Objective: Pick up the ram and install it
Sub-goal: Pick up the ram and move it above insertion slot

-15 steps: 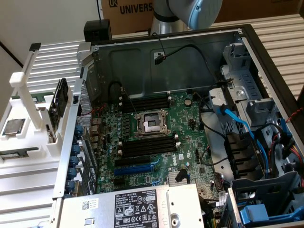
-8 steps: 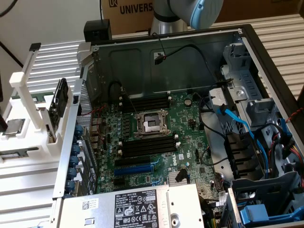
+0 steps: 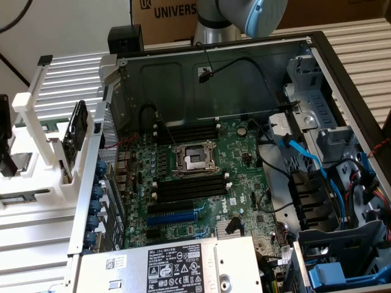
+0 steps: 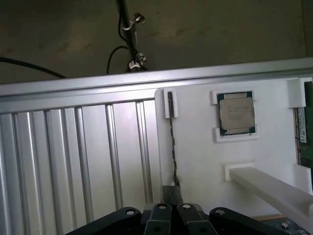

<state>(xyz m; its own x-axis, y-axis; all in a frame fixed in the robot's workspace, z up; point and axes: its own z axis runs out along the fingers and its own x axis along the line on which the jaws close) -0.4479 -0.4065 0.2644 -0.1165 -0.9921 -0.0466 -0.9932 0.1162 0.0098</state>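
In the wrist view, my gripper (image 4: 171,196) is shut with nothing between its black fingers, and it hangs well clear of a white holder plate (image 4: 195,161). The ram (image 4: 170,132) stands on edge in a clip at the side of that plate bordering the ribbed metal, seen as a thin dark line. A second green stick with a white label (image 4: 305,132) lies flat at the plate's other side. In the exterior view the ram (image 3: 76,131) stands in the white holder beside the open computer case. The motherboard (image 3: 201,177) shows long black memory slots (image 3: 189,188).
A silver CPU chip (image 4: 236,113) sits in a pocket of the plate, and a white bar (image 4: 274,188) juts out nearby. Ribbed aluminium (image 4: 73,156) borders the plate. Cables and drive bays (image 3: 317,183) crowd the case at the exterior view's right. My arm (image 3: 244,15) rises behind the case.
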